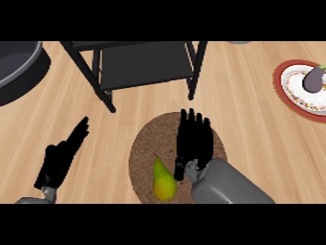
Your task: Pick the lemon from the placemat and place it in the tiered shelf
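Observation:
On the round brown placemat (151, 136) lies a yellow-green fruit (163, 181), elongated like a pear, near the mat's lower part. My right hand (193, 139) hovers over the mat with its fingers straight, just right of the fruit and holding nothing. My left hand (61, 158) rests open at the lower left, away from the mat, fingers pointing up. The black tiered shelf (146, 64) stands behind the mat at the top middle, its dark shelf surface bare.
A dark round pot (6, 72) sits at the upper left. At the right edge a red-rimmed plate (313, 103) carries a purple eggplant (313, 79). Light wooden counter surrounds everything.

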